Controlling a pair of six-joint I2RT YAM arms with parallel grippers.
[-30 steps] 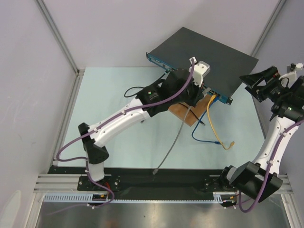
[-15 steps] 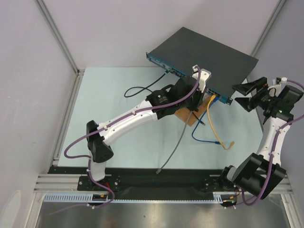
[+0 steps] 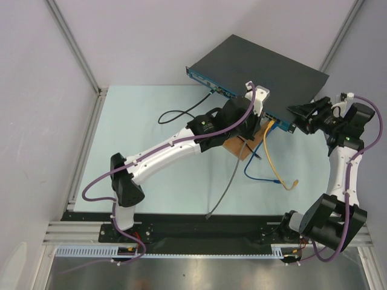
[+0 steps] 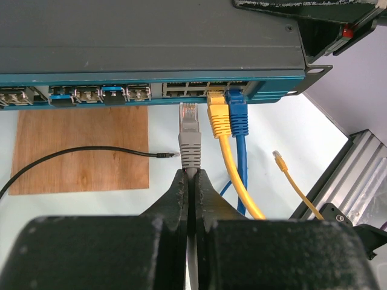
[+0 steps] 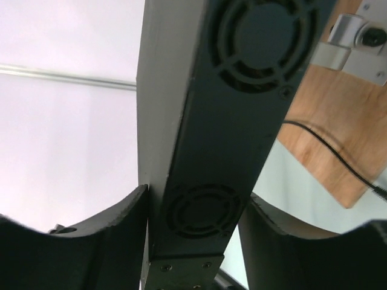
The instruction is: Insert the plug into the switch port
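The left arm [image 3: 158,151] and right arm [image 3: 340,175] share white shells, black joints (chunky, angular) and looping purple cables [image 3: 91,184]

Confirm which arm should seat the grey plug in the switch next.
Left arm. Its jaws are shut just behind the grey plug, whose tip points at an open port beside the yellow plug, just short of the switch. On the right arm, the jaws only straddle the switch's end.

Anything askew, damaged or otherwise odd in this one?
Nothing damaged. The switch sits diagonally at the far corner. A free yellow plug and a black lead lie loose on the table.
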